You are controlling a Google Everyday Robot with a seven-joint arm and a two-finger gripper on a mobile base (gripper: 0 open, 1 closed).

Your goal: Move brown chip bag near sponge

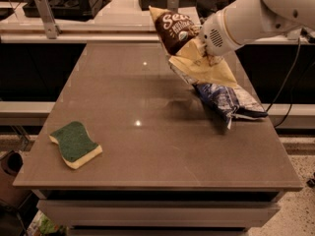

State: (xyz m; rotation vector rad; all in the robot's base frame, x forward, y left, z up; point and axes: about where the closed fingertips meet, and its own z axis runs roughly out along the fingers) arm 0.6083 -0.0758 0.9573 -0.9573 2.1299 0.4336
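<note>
Currently the gripper [203,52] hangs over the desk [147,151] at far right, jaws clamped on the brown chip bag [178,32], lifted above the blue-and-white bag [229,100], well apart from the sponge [75,144].

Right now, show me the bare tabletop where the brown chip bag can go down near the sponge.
Bare table runs right of the sponge to the front edge, and behind the sponge through the middle. The far right is crowded: the blue-and-white chip bag lies there, and the gripper holds the brown chip bag aloft there.
</note>
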